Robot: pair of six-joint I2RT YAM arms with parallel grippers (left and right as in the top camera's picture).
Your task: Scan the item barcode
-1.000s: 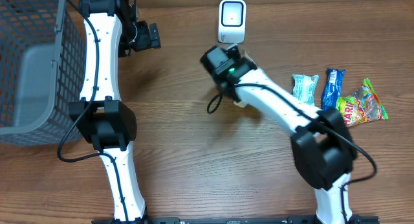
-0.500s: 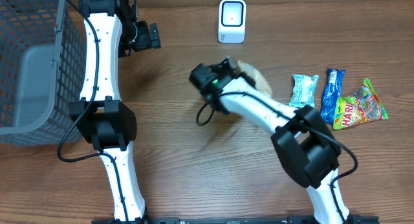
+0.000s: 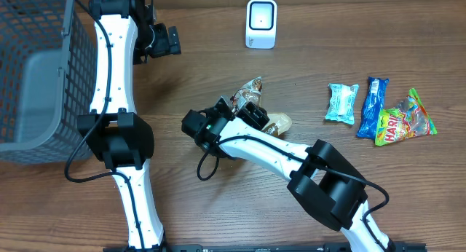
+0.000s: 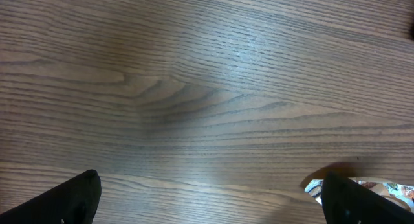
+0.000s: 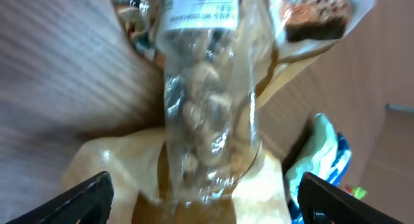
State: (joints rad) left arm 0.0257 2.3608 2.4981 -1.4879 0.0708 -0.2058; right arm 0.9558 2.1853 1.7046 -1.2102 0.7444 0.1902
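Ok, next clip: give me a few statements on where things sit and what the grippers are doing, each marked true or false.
1. The white barcode scanner stands clear of both grippers. True.
2. The clear plastic bag of snacks lies in the grey mesh basket. False: it lies on the wooden table, by the right arm.
3. The right gripper is open, with the bag between its fingers. True.
4. The left gripper is shut on a packet. False: it is open and holds nothing.
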